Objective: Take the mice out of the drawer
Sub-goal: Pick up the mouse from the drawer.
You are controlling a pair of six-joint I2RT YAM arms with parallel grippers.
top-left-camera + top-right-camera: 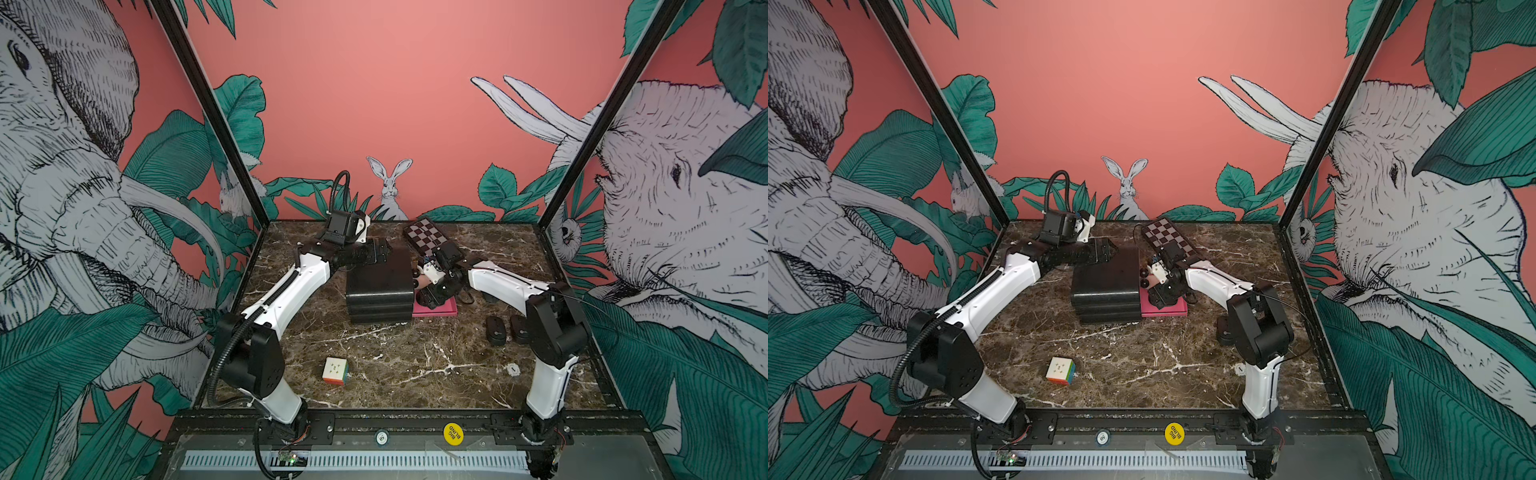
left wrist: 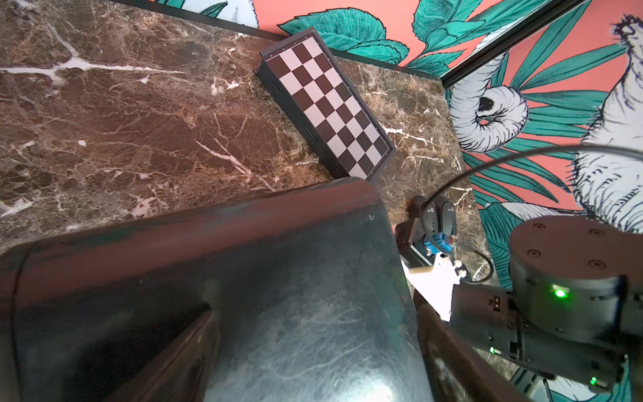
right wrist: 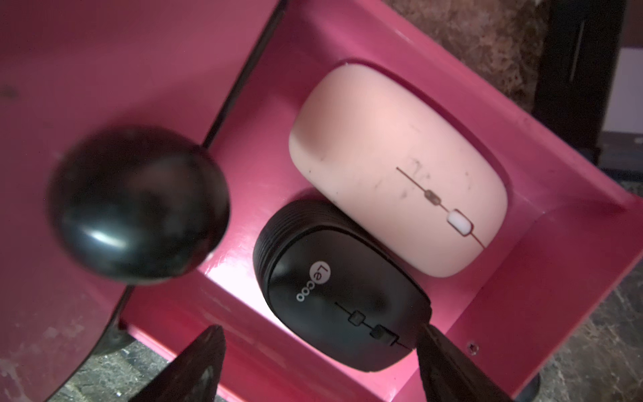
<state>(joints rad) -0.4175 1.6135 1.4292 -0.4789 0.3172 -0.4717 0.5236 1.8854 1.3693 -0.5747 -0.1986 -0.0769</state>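
The pink drawer (image 3: 574,264) stands pulled out of the black drawer unit (image 1: 378,282), to its right. In it lie a pale pink-cream mouse (image 3: 393,167) and a black mouse (image 3: 344,296), side by side and touching. My right gripper (image 3: 320,348) hangs open over the drawer, with the black mouse's front end between its fingers. One fingertip (image 3: 438,344) touches that mouse; the other is apart from it. Two more black mice (image 1: 496,330) (image 1: 519,328) lie on the table by the right arm. My left gripper (image 1: 380,251) lies open on the unit's back top edge.
A folded chessboard (image 1: 426,237) lies at the back, behind the right wrist. A puzzle cube (image 1: 335,370) sits front left, and a small white chip (image 1: 513,369) front right. A round black knob (image 3: 139,205) on an upper drawer front juts out beside the open drawer.
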